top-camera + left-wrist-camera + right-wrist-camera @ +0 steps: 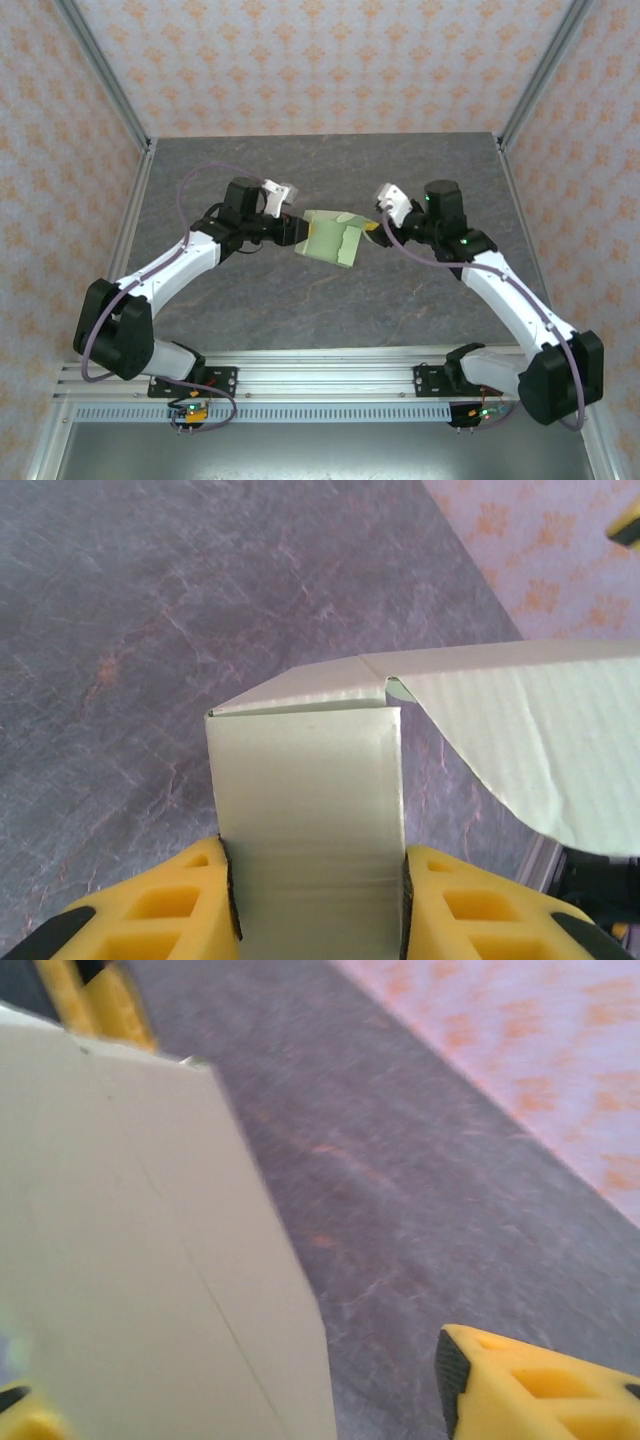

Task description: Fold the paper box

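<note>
The paper box (pixel 332 238) is pale green card, partly folded, held above the grey table between the two arms. My left gripper (pixel 298 232) grips its left end. In the left wrist view a folded panel of the paper box (pixel 310 790) fills the gap between the yellow fingers (pixel 160 905), both pads pressed against its sides, and my left gripper (pixel 316 900) is shut on it. My right gripper (pixel 372 228) sits at the box's right end. In the right wrist view it (pixel 240 1410) stands open, a card panel (pixel 120 1240) lying near the left finger and a wide gap to the right finger (pixel 530 1390).
The grey marbled tabletop (pixel 300 300) lies under the box. Patterned walls (pixel 320 60) and metal frame posts (pixel 130 210) enclose the back and sides. An aluminium rail (pixel 320 375) carries the arm bases along the near edge.
</note>
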